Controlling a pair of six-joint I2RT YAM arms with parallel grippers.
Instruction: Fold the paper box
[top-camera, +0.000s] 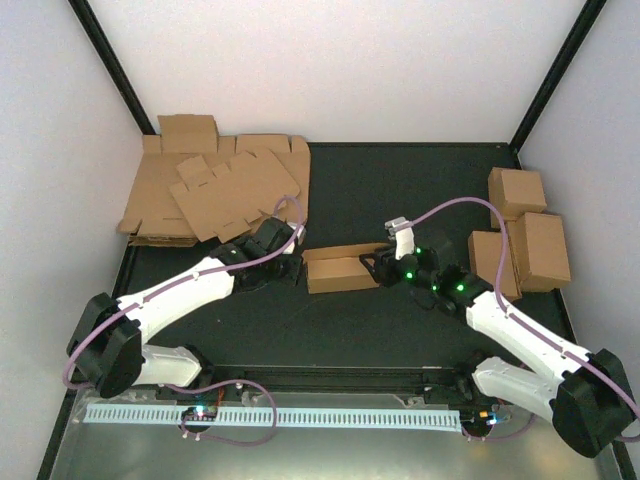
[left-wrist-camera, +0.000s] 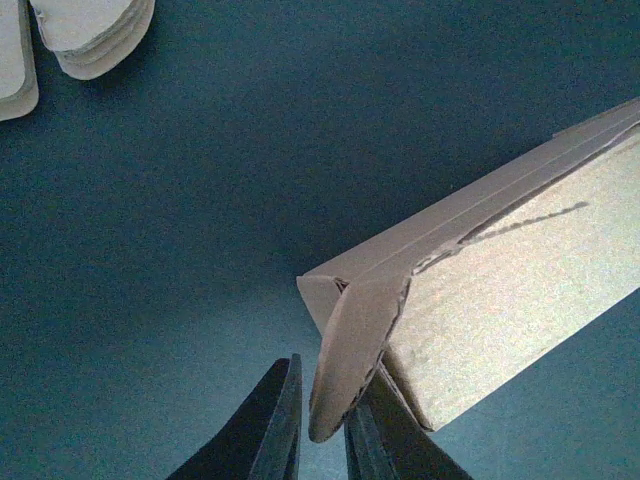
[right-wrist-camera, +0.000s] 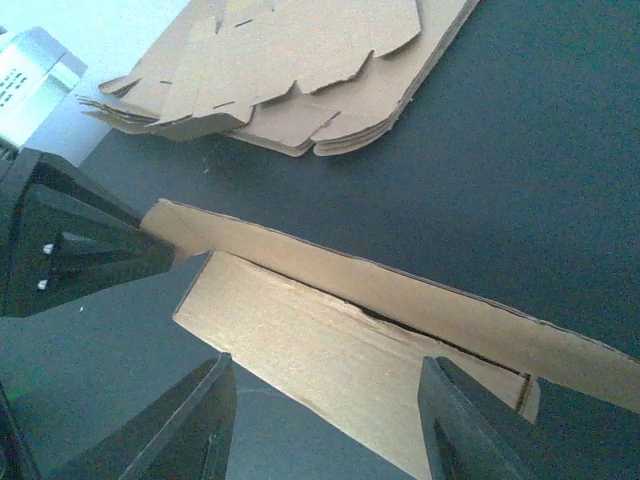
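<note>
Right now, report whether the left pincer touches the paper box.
Touching. Left wrist view: an end flap of the paper box pinched between fingers of the left pincer.

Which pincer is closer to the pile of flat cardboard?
Left. The left pincer sits just in front of the pile, at the box's left end; the right pincer is at the box's other end.

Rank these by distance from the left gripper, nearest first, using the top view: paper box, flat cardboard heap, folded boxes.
1. paper box, centre, its end flap between the fingers of the left gripper.
2. flat cardboard heap, back left.
3. folded boxes, far right.
</note>
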